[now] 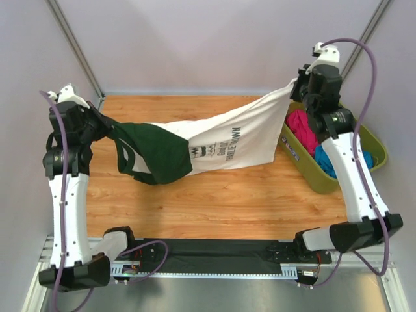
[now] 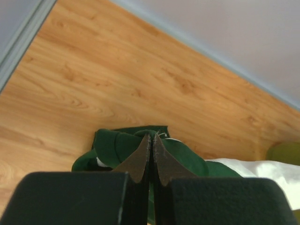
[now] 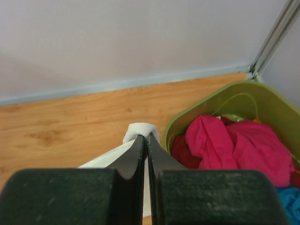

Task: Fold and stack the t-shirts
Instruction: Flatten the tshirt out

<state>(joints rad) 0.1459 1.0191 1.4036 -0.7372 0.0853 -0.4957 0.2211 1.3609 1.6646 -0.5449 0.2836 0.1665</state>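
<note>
t-shirt (image 1: 240, 140) hangs stretched over table (image 1: 214, 201): left gripper (image 2: 151, 138) pinching its green end, right gripper (image 3: 146, 139) pinching its white end.

My table (image 1: 214, 201) is a light wood-grain top, running back to a pale strip where it meets the wall. At its right end an olive-green tub (image 1: 320, 181) stands flat on the boards, with pink clothes (image 1: 300, 127) and blue clothes (image 1: 325, 159) heaped inside (they lie in the tub, not on the wood). The t-shirt (image 1: 227, 140) hangs over the middle; I cannot tell whether its sagging dark green end touches. A black strip (image 1: 214, 253) runs along the near edge.
</note>
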